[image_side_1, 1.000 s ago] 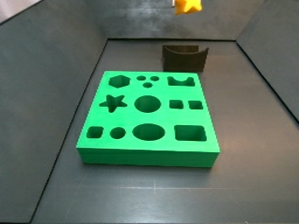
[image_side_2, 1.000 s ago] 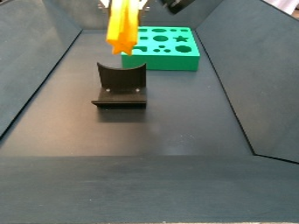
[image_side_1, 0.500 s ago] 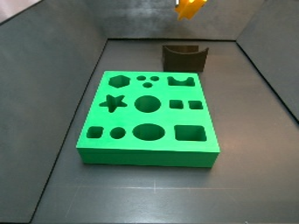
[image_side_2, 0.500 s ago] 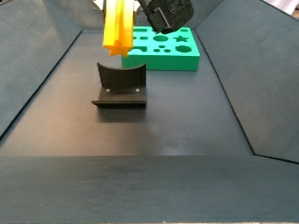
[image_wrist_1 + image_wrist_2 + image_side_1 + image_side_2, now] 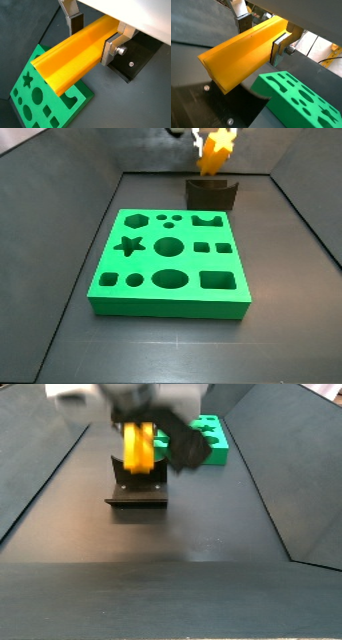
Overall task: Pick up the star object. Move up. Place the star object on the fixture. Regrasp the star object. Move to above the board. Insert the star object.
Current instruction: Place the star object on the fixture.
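My gripper (image 5: 93,36) is shut on the star object (image 5: 70,57), a long orange-yellow prism clamped between both silver fingers; both wrist views show this. In a side view the star object (image 5: 214,154) hangs tilted just above the notch of the dark fixture (image 5: 211,194). In a side view the blurred gripper (image 5: 138,424) holds the star object (image 5: 138,447) with its lower end at the fixture (image 5: 136,484); whether they touch I cannot tell. The green board (image 5: 168,263), with its shaped cutouts, lies in front of the fixture.
Sloping dark walls (image 5: 67,238) enclose the dark floor on both sides. In a wrist view the board (image 5: 298,102) lies beside the fixture's base plate (image 5: 218,107). Open floor (image 5: 174,554) stretches on the fixture's side away from the board.
The gripper has come down with the star object, from high above the fixture to just over its notch. Board and fixture have not moved.
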Tool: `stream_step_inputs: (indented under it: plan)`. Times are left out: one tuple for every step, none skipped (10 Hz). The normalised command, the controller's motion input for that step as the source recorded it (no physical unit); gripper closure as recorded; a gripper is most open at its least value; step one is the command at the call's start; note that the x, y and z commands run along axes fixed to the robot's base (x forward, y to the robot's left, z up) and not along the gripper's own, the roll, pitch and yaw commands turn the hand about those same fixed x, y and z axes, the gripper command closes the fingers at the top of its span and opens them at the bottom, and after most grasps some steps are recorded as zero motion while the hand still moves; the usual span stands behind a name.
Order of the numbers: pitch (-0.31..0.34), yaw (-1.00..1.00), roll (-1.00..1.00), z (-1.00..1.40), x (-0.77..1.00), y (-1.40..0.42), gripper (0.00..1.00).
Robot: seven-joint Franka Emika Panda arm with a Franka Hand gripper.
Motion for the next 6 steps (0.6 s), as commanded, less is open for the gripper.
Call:
stream_step_inputs:
  plan:
    - [0.078,-0.22,-0.44,-1.00,0.16,0.15,1.00]
    - [0.038,-0.21,-0.28,-1.00,0.18,0.14,1.00]
    - [-0.006,-0.19,-0.18,-0.92,0.17,0.13,1.00]
    - [-0.034,-0.16,-0.16,-0.70,0.14,0.11,1.00]
    - [-0.054,-0.14,-0.14,-0.49,0.11,0.08,1.00]
    - [-0.067,-0.11,-0.10,-0.44,0.06,0.04,1.00]
